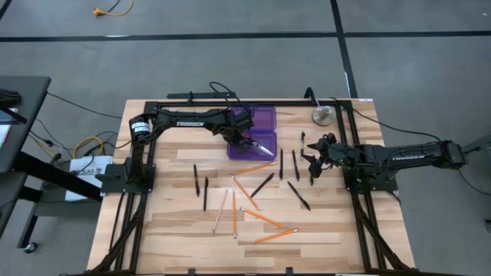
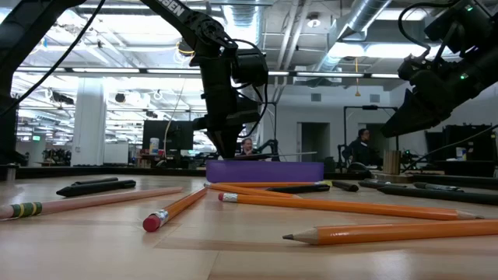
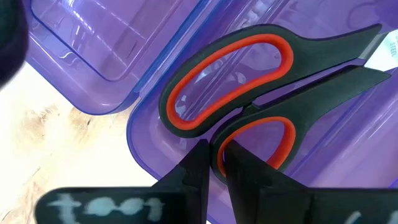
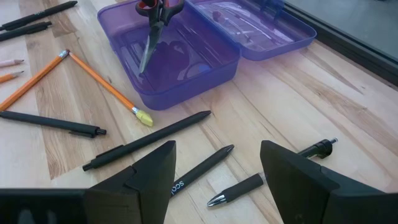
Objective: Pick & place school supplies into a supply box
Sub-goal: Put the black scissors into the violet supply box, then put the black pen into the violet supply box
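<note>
Left gripper [image 3: 213, 163], fingers grasping the scissors [image 3: 249, 93], holds them over the box [image 4: 171, 59]; next, release. Right gripper [image 4: 217, 171] waits, released.

Legible white lettering "TROSSEN" along the left arm's upper link [image 1: 186, 123], high view. Same white "TROSSEN" along the right arm's link [image 1: 406, 159], high view. Part of white lettering, last letters "EN", on the left arm's link [image 2: 173, 9] in the low view. Small white print reading roughly "soo" on the barrel of a black pen [image 4: 198, 170], right wrist view; rest hidden behind the finger. Tiny green print ending "STEEL" on the scissors blade [image 3: 384, 51], left wrist view. White blurred marking on the left wrist's own housing [image 3: 102, 204], unreadable. White label by the counter's left edge [image 1: 83, 165], print too small.
</note>
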Tool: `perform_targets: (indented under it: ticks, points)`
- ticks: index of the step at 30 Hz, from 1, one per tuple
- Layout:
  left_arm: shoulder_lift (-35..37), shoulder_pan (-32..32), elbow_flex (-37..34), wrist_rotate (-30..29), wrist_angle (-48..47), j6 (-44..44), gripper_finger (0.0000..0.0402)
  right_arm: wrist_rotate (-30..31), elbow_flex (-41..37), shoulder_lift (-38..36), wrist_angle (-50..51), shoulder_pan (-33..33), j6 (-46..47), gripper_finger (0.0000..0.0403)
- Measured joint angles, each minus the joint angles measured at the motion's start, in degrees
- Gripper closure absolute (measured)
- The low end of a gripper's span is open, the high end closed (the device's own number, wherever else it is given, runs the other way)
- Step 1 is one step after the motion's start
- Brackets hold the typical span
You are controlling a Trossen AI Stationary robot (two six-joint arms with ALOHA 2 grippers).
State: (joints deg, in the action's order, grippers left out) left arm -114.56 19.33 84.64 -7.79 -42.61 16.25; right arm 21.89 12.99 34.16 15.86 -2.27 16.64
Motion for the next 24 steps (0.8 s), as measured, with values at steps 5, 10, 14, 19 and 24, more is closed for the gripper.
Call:
perform_targets:
  ticks: [5,10,14,19,24]
  points:
    - [0.00,-0.02,0.00,-0.02,0.00,-0.02,0.0373,0.00,0.00,0.01,0.00,0.01,0.00,0.0173]
    - [0.02,0.00,0.00,-0.04,0.02,0.00,0.0343,0.00,0.00,0.00,0.00,0.01,-0.02,0.0173]
    - [0.04,0.00,0.00,-0.06,0.00,0.00,0.0301,0.00,0.00,0.00,0.00,0.00,0.00,0.0173]
    - [0.04,0.00,0.00,-0.10,0.04,0.00,0.0266,-0.02,0.00,0.00,0.00,-0.01,0.00,0.0173]
    - [0.04,0.00,0.00,-0.15,0.47,0.00,0.0256,-0.02,0.00,0.00,0.00,-0.01,0.00,0.0173]
